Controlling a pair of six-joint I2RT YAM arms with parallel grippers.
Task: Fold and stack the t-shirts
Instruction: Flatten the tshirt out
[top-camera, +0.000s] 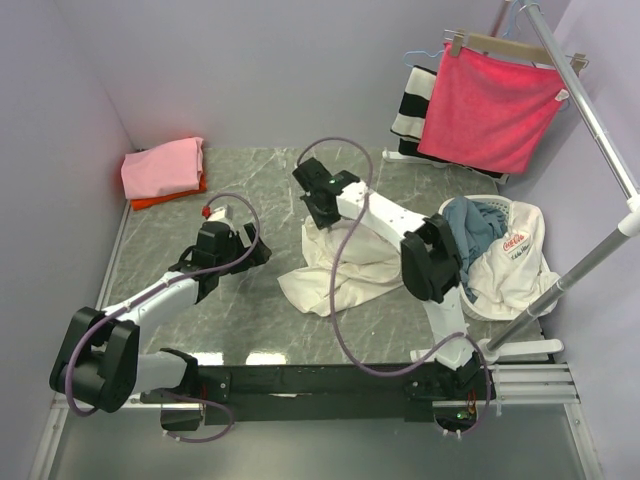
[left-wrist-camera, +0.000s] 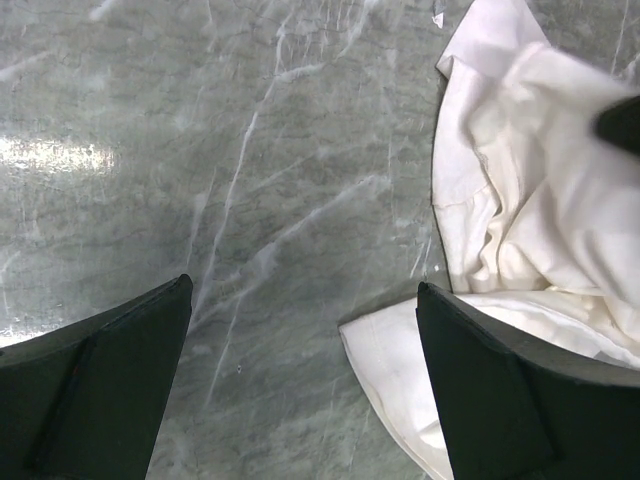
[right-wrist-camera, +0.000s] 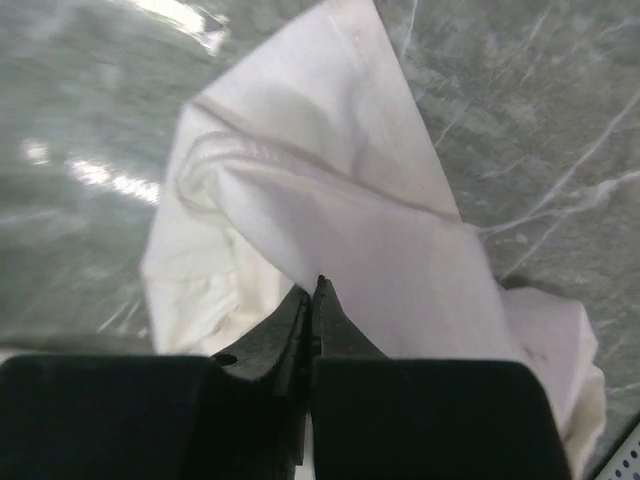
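1. Right wrist view: the cream tee (right-wrist-camera: 330, 200), bunched in the middle of the bench (top-camera: 260, 180), is clenched by one thin fold in my right pincer (right-wrist-camera: 312, 298).
2. Risk: that fold could slip free on lifting, or drag extra layers along.
3. The tee's long axis runs roughly from left to right, with the bulk trailing toward the right.
4. My left pincer (left-wrist-camera: 302, 300) hangs released over bare bench beside it.

Open tabletop (top-camera: 250, 312) lies between left pincer (left-wrist-camera: 304, 285) and pink tee (top-camera: 162, 167); the cream tee (top-camera: 345, 265) crowds its right.

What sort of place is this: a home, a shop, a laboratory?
Probably a robotics laboratory cell for laundry tasks: a left arm and right arm bolted to a marble-patterned table, plain walls close around it, a laundry basket and clothes rail beside.
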